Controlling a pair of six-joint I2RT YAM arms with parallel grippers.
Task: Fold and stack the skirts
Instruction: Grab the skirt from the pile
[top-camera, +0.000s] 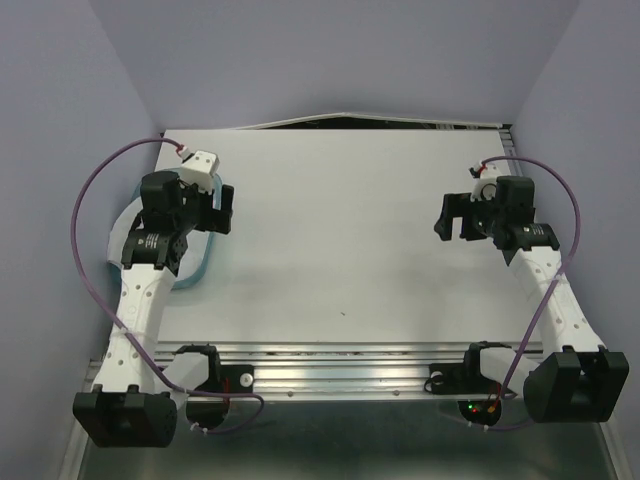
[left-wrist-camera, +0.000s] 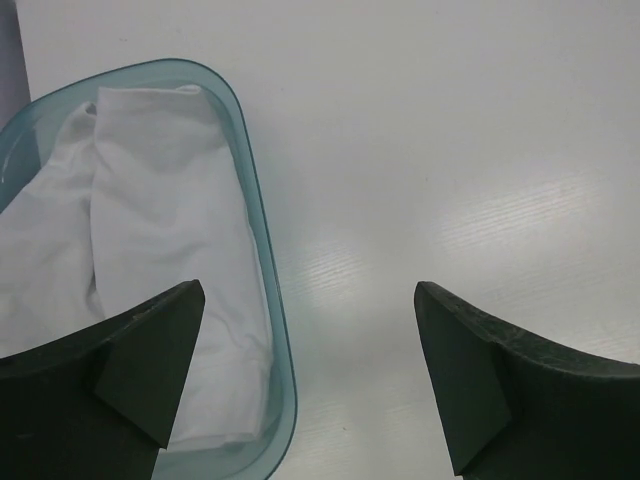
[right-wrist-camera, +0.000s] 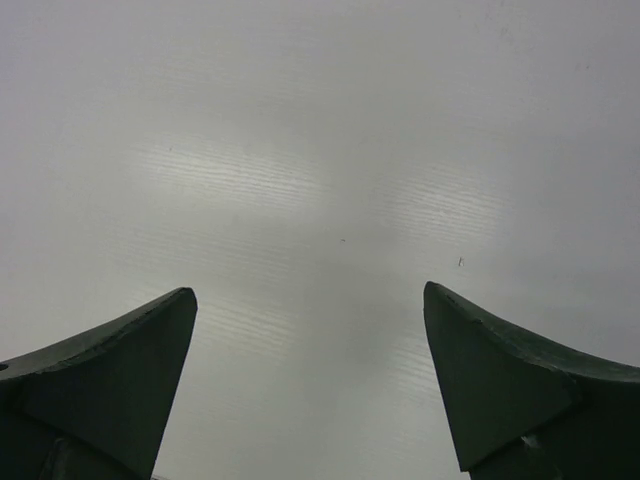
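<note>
White skirts (left-wrist-camera: 165, 240) lie crumpled inside a translucent teal tray (left-wrist-camera: 262, 240) in the left wrist view, at the left. My left gripper (left-wrist-camera: 310, 375) is open and empty, hanging above the tray's right rim, one finger over the cloth and the other over bare table. In the top view the left gripper (top-camera: 205, 205) sits over the tray (top-camera: 205, 262) at the table's left edge; the skirts are hidden under the arm there. My right gripper (right-wrist-camera: 310, 380) is open and empty above bare table, at the right in the top view (top-camera: 455, 217).
The white table (top-camera: 340, 240) runs between the two arms. Lavender walls close in the left, right and back. A metal rail (top-camera: 350, 365) and the arm bases lie along the near edge. Purple cables loop from each wrist.
</note>
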